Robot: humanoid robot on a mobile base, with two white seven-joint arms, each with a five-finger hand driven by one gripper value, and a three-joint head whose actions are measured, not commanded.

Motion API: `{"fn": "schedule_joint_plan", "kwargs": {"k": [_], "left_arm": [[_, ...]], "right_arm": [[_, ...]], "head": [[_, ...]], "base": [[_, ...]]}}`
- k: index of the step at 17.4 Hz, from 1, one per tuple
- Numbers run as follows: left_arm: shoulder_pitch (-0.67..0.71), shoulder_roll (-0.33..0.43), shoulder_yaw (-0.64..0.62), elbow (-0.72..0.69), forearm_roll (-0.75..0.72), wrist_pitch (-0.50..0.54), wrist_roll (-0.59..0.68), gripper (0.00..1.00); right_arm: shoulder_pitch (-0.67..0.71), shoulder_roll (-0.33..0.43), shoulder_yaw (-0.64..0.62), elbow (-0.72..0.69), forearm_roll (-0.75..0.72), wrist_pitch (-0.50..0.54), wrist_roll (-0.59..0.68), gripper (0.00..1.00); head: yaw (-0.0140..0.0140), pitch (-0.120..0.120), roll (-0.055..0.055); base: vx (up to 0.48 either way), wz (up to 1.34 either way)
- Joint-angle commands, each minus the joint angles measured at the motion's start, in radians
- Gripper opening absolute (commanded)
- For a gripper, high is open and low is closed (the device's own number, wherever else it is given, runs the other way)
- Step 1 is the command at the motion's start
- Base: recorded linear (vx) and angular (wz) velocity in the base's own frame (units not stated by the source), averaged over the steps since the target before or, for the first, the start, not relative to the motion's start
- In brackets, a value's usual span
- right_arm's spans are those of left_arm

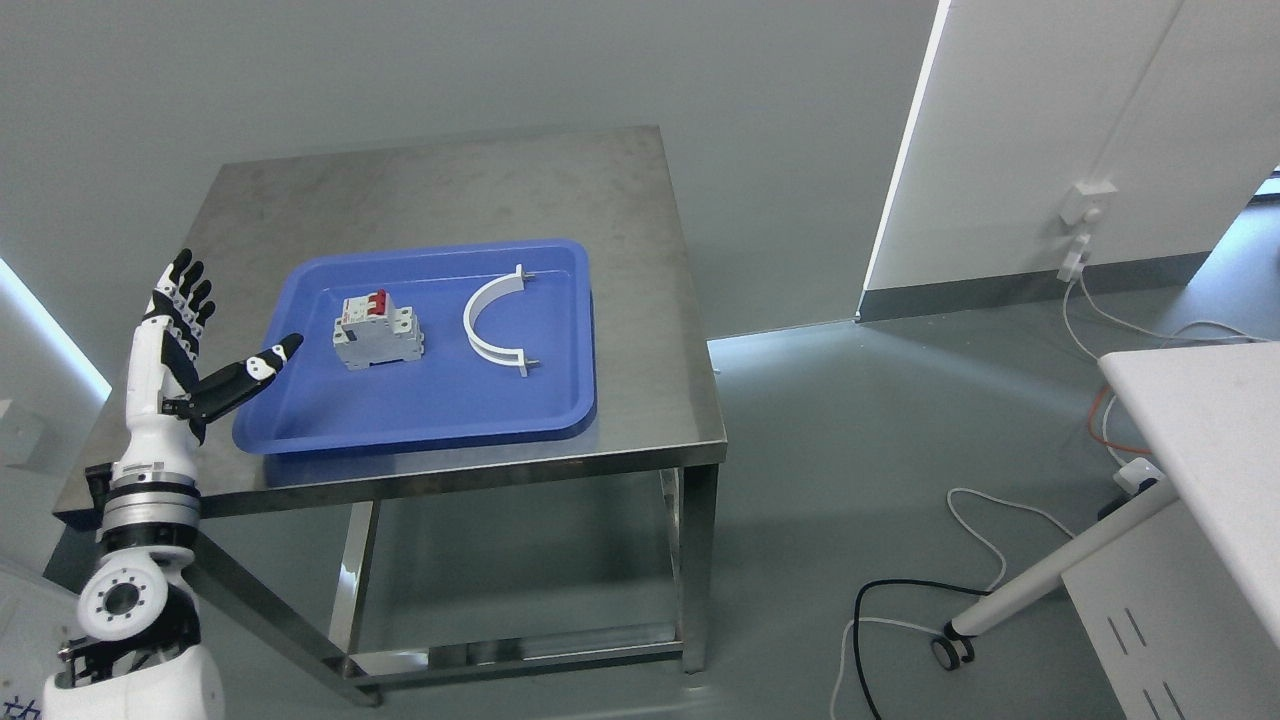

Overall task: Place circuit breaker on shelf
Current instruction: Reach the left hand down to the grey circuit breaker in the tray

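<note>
A grey circuit breaker (377, 330) with red switches stands in a blue tray (420, 420) on a steel table (450, 190). A white curved plastic clamp (492, 320) lies in the tray to its right. My left hand (205, 335) is raised above the table's left edge, left of the tray, fingers spread open and holding nothing; its thumb points toward the breaker, a short gap away. My right hand is out of view.
A white table (1215, 430) with a wheeled leg stands at the right edge. Cables (960, 590) lie on the grey floor below it. A white wall panel (1050, 130) with a plugged socket stands at the back right.
</note>
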Motion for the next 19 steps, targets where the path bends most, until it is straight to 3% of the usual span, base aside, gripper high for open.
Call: {"fn": "schedule_joint_plan", "kwargs": {"k": [1,5,8,12,15,19], "left_arm": [[0.004,-0.027,-0.005,-0.006,0.000,-0.005,-0.007,1.00],[-0.002,0.001,-0.033,-0.004,-0.006,-0.013,-0.084,1.00],[-0.028,0.166,-0.137,0.005,-0.039,-0.007,-0.240,0.99],[-0.112,0.212,-0.156,0.060,-0.267,0.065,-0.377,0.96],[-0.134,0.228,-0.154,0.120,-0.368,0.078,-0.442,0.90],[-0.160,0.228,-0.153,0.136,-0.414,0.072,-0.445,0.72]], "right_arm": [[0.000,-0.017,0.020,0.000,0.000,0.030,0.000,1.00],[0.000,-0.017,0.020,0.000,0.000,0.030,-0.002,1.00],[0.000,-0.017,0.020,0.000,0.000,0.030,0.000,1.00],[0.000,-0.017,0.020,0.000,0.000,0.030,-0.002,1.00],[0.000,-0.017,0.020,0.000,0.000,0.030,-0.002,1.00],[0.000,-0.017,0.020,0.000,0.000,0.030,0.000,1.00]], "head": [[0.0000,0.000,0.000],[0.0000,0.000,0.000],[0.0000,0.000,0.000],[0.0000,0.000,0.000],[0.0000,0.000,0.000],[0.0000,0.000,0.000]], "base": [[0.000,0.01],[0.000,0.00],[0.009,-0.01],[0.009,-0.04],[0.031,-0.02],[0.050,-0.03]]}}
